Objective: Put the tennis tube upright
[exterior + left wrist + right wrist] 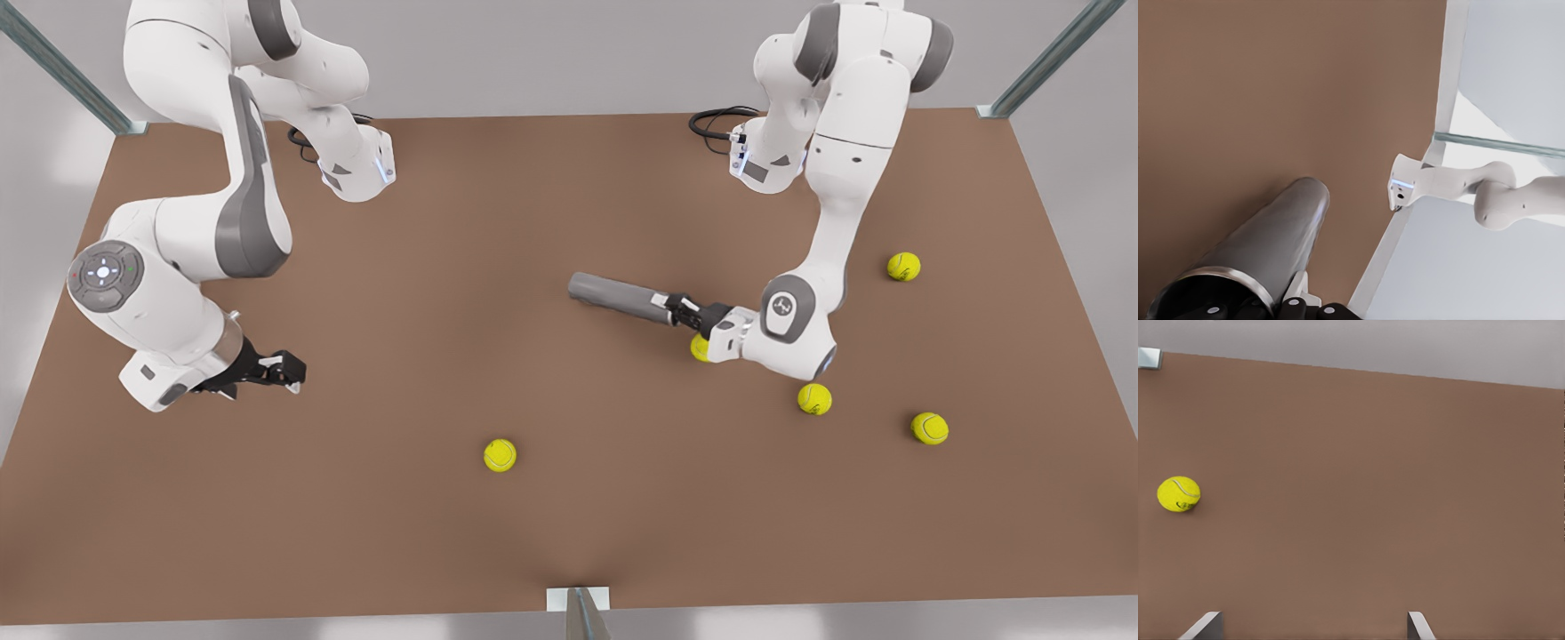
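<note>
Over on the front view's left, the right gripper (289, 367) hangs low above the brown table (498, 551), well apart from the tennis tube (620, 298); that arm waits. Its wrist view shows two fingertips (1205, 627) set wide apart with bare table between them, so its claw is spread and holds nothing. One tennis ball (500, 455) lies between that gripper and the tube, nearer the table's front edge.

Moving rightward, the tube lies on its side near the table's middle, dark grey, its far end pointing toward the front view's left. The left gripper (683, 310) has closed on the tube's right-hand end; in the left wrist view the silvery rim (1225, 275) sits right at the fingers, so the claw is pinching the tube at or just behind that rim.

Four more balls lie scattered beyond, one of them (700, 347) touching or just beside the left wrist.

My worry is the grip: holding a long cylinder by its very end leaves all its length levering against the pads, so it may swivel or slip out as it is swung up. The ball by the wrist could also be knocked under the tube's base and topple it.
</note>
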Controlling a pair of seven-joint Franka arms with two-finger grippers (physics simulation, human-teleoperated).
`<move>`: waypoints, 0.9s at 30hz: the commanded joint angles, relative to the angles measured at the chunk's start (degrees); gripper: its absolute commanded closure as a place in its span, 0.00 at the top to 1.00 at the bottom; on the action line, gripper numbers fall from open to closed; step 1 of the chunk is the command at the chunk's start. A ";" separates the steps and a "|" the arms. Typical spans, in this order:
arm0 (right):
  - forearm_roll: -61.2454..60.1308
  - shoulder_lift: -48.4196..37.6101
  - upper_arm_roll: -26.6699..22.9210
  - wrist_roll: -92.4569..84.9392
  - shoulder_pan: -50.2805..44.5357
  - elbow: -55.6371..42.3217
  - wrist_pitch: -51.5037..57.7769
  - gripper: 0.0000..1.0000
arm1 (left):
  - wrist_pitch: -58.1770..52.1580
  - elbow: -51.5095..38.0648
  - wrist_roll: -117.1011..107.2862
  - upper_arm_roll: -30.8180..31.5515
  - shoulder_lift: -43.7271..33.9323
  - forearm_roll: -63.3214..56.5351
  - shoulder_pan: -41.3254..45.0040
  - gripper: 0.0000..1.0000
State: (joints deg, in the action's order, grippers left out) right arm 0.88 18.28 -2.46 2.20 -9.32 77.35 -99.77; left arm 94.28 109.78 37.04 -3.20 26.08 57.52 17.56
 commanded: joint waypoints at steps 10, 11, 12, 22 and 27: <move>0.00 0.00 0.00 0.00 0.00 0.00 -0.08 1.00 | 0.12 -2.47 -4.96 -6.21 -6.57 -5.84 0.81 0.21; 0.00 0.00 -0.09 0.00 0.00 0.00 0.01 1.00 | 0.12 -2.82 -4.96 -7.08 -6.74 -6.98 0.81 0.21; 0.00 -0.09 -0.09 0.00 0.00 0.00 0.01 1.00 | 0.03 -4.31 -6.19 -7.97 -7.10 -8.22 0.89 0.21; 0.09 0.00 -0.09 0.00 0.18 0.00 -0.08 1.00 | -0.59 -19.16 -10.06 -12.89 -7.80 -21.14 0.81 0.21; 0.18 -0.09 -0.09 0.00 0.18 0.00 -0.17 1.00 | 2.31 -20.57 -12.17 -12.89 -7.45 -33.53 1.60 0.21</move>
State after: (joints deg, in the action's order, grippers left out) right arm 1.06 18.23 -2.55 2.20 -9.13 77.35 -99.93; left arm 96.80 89.21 24.87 -16.16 18.64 29.33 19.15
